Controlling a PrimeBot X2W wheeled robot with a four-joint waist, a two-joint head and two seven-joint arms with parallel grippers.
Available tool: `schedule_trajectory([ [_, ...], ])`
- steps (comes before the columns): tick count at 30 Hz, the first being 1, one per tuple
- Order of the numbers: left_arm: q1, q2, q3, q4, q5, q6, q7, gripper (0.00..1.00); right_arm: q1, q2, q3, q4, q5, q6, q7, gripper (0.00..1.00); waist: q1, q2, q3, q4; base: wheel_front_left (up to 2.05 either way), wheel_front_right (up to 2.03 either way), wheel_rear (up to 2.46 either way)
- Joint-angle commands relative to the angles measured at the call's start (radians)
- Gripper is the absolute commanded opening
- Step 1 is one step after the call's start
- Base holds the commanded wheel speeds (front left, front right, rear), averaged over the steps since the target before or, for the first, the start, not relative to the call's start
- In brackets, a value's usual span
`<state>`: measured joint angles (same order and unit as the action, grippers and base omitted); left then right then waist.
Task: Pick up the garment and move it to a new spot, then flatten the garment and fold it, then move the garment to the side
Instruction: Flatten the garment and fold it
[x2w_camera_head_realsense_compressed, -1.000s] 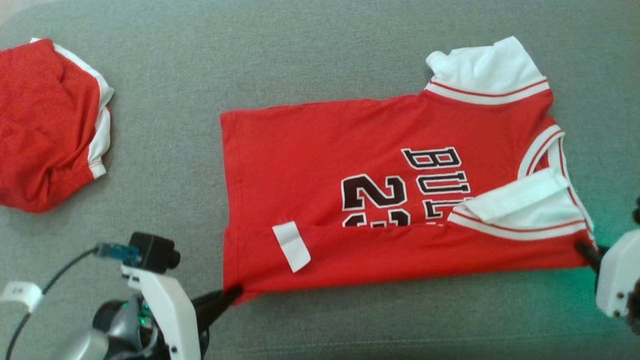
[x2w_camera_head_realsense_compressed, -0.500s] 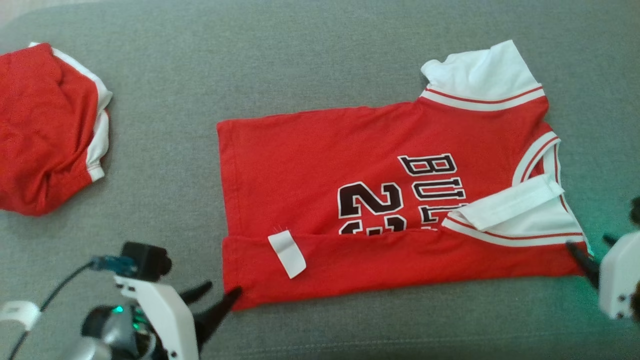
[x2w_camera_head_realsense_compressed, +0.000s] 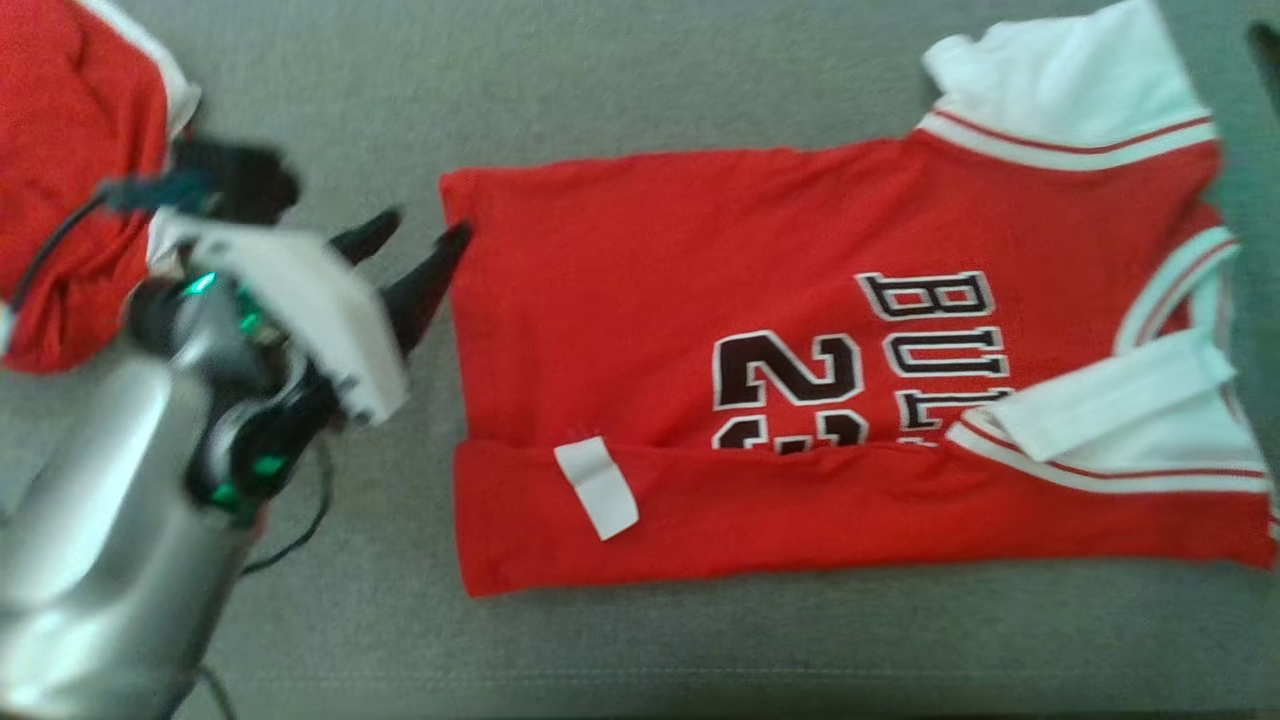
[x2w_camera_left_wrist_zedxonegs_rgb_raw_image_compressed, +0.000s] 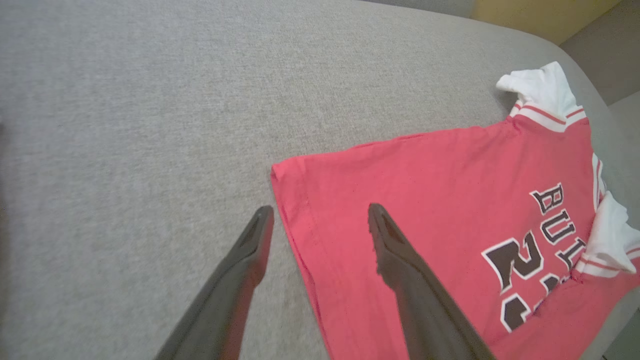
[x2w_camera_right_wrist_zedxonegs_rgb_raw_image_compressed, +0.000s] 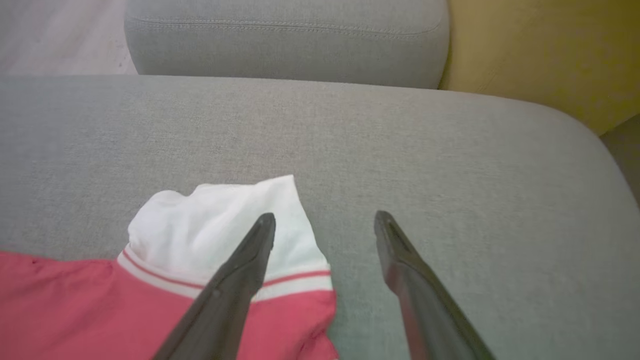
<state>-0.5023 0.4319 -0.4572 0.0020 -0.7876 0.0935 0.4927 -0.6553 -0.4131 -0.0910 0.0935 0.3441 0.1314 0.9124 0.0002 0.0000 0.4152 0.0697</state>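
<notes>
Left end effector (x2w_camera_head_realsense_compressed: 425, 230): released, fingers spread, one over the hem corner of the red jersey with white sleeves and black lettering (x2w_camera_head_realsense_compressed: 700, 260), the other over the grey fabric cushion (x2w_camera_head_realsense_compressed: 700, 80).
Right end effector (x2w_camera_right_wrist_zedxonegs_rgb_raw_image_compressed: 325, 220): released, empty, straddling the edge of one white sleeve (x2w_camera_right_wrist_zedxonegs_rgb_raw_image_compressed: 225, 220).
Beside the left end effector, away from the jersey: a crumpled red garment with white trim (x2w_camera_head_realsense_compressed: 70, 120).
Jersey: flat on the cushion, near edge folded over — one white tag (x2w_camera_head_realsense_compressed: 597, 487) on the fold.
Count: two garments — two end effectors.

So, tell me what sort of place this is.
Likely a living room: the red jersey lies on a grey upholstered seat, a second stitched grey cushion sits beyond it, with a yellow surface alongside.
</notes>
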Motion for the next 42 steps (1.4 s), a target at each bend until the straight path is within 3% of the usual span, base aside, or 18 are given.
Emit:
schedule_trajectory([
  [1, -0.042, 0.015, 0.026, 0.005, 0.011, -0.011, 0.004, 1.0, -0.029, 0.004, 0.014, 0.001, -0.024, -0.001, 0.003, 1.0, -0.0002, 0.0, 0.04, 0.038, 0.0, 0.0, 0.0],
  [12, -0.236, -0.087, -0.071, 0.29, 0.053, -0.112, -0.007, 1.0, -0.208, 0.089, 0.017, 0.302, -0.179, -0.001, -0.056, 1.0, -0.0002, 0.0, 0.06, 0.069, 0.0, 0.0, 0.0],
  [25, -0.328, -0.112, -0.093, 0.413, 0.055, -0.158, -0.019, 1.0, -0.304, 0.145, 0.039, 0.399, -0.142, -0.001, -0.099, 1.0, -0.0002, 0.0, 0.076, 0.057, 0.0, 0.0, 0.0],
  [32, -0.341, -0.131, -0.125, 0.443, 0.045, -0.184, -0.006, 1.0, -0.301, 0.145, 0.075, 0.427, -0.121, -0.001, -0.098, 1.0, -0.0002, 0.0, 0.071, 0.053, 0.0, 0.0, 0.0],
  [33, -0.343, -0.135, -0.129, 0.447, 0.043, -0.187, -0.005, 0.87, -0.299, 0.146, 0.079, 0.43, -0.119, -0.001, -0.099, 1.0, -0.0002, 0.0, 0.07, 0.053, 0.0, 0.0, 0.0],
  [34, -0.343, -0.139, -0.135, 0.451, 0.04, -0.19, -0.001, 0.19, -0.297, 0.148, 0.08, 0.434, -0.116, -0.001, -0.101, 1.0, -0.0002, 0.0, 0.068, 0.053, 0.0, 0.0, 0.0],
  [35, -0.345, -0.14, -0.141, 0.454, 0.04, -0.193, 0.001, 0.0, -0.294, 0.149, 0.083, 0.439, -0.114, -0.001, -0.101, 0.67, -0.0002, 0.0, 0.066, 0.052, 0.0, 0.0, 0.0],
  [36, -0.346, -0.14, -0.145, 0.457, 0.04, -0.195, 0.0, 0.0, -0.292, 0.15, 0.086, 0.443, -0.113, -0.001, -0.104, 0.02, -0.0002, 0.0, 0.063, 0.051, 0.0, 0.0, 0.0],
  [42, -0.339, -0.143, -0.147, 0.468, 0.014, -0.207, -0.022, 0.0, -0.291, 0.152, 0.058, 0.465, -0.117, -0.001, -0.154, 0.0, -0.0002, 0.0, 0.046, 0.046, 0.0, 0.0, 0.0],
])
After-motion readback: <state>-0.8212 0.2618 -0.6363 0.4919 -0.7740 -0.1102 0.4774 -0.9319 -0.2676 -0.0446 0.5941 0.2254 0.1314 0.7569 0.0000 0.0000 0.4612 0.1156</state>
